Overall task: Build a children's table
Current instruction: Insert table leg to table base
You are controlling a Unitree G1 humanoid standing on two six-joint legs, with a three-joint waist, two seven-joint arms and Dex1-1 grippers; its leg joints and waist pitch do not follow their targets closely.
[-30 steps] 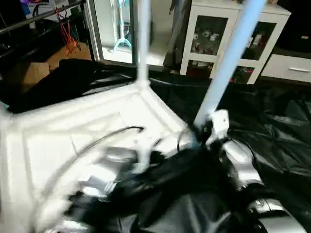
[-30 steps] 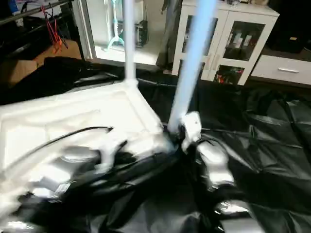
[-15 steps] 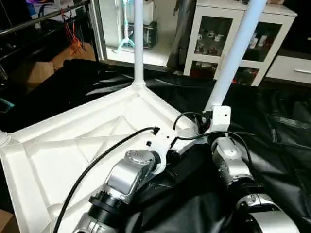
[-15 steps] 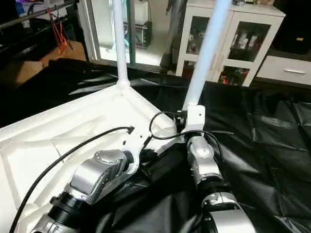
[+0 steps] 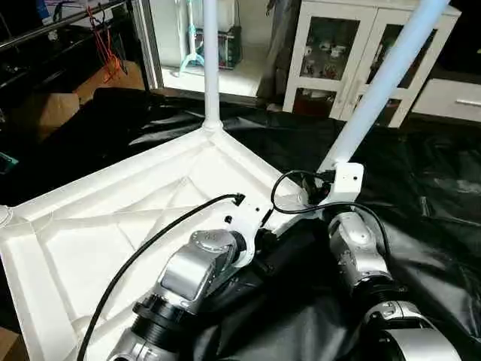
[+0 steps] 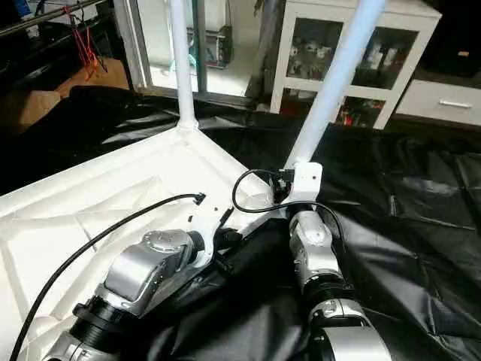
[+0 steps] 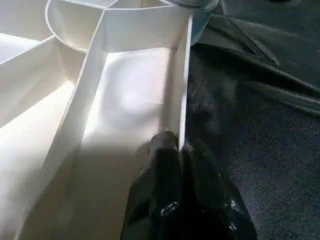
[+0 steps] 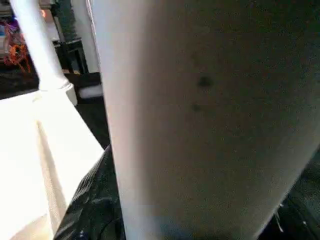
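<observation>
The tabletop [image 5: 113, 226] lies upside down on black plastic sheeting [image 5: 443, 203] spread over the floor, its ribbed underside facing up; its near-left part runs out of the picture. At its far corner one leg [image 5: 210, 60] stands upright in its socket, its top cut off by the picture's edge.

The left gripper [image 7: 179, 150] is pinched together on the thin side rim of the tabletop, one black finger on each face of the wall, near a round corner socket [image 7: 75, 20]. In the head views the left gripper's white wrist bracket and black body hide that grip.

Further right, a second leg [image 5: 383, 83] leans up and to the right from the tabletop's right corner, its top also cut off. Its foot is hidden behind the white wrist housing of the right gripper [image 5: 325, 192], so whether it sits in the socket cannot be told. The right gripper is clamped around this leg low down.

Behind stand a white glass-door cabinet [image 5: 331, 53] and a sliding glass door [image 5: 176, 45].
</observation>
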